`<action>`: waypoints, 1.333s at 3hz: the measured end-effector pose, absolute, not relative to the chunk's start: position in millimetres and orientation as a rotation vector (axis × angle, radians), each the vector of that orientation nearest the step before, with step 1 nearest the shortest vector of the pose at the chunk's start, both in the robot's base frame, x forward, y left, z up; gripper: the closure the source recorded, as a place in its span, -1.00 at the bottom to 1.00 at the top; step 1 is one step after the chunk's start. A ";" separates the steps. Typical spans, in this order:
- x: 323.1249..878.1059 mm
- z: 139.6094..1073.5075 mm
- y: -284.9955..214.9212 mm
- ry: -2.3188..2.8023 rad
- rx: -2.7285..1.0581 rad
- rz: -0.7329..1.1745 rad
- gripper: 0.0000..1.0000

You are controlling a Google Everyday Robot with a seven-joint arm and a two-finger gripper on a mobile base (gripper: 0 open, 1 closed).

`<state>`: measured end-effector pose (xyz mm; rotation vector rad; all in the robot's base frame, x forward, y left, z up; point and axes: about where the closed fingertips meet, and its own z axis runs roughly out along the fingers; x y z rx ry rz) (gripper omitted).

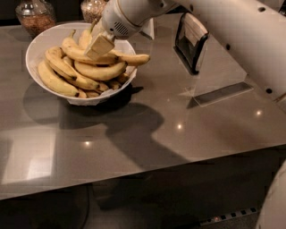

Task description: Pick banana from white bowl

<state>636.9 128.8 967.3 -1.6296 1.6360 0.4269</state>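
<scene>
A large white bowl (39, 44) stands on the grey counter at the back left, piled with several yellow bananas (96, 70). One long banana (127, 58) lies across the top, its tip reaching past the right rim. My gripper (99, 45) hangs from the white arm that comes in from the upper right. It is low over the top of the pile, at or just above the topmost bananas near the bowl's back right. Its cream tip hides part of the top bananas.
Two glass jars of brown grains (35, 17) (92, 8) stand behind the bowl. A black-framed holder (190, 42) and a grey block (219, 71) sit right of the bowl. The counter's front edge (147, 172) runs across the lower part of the view.
</scene>
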 end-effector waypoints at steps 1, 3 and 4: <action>636.8 961.0 135.8 1.645 -1.627 0.451 0.06; 627.1 957.1 146.6 1.660 -1.620 0.503 -0.12; 621.2 958.0 150.6 1.677 -1.610 0.517 -0.20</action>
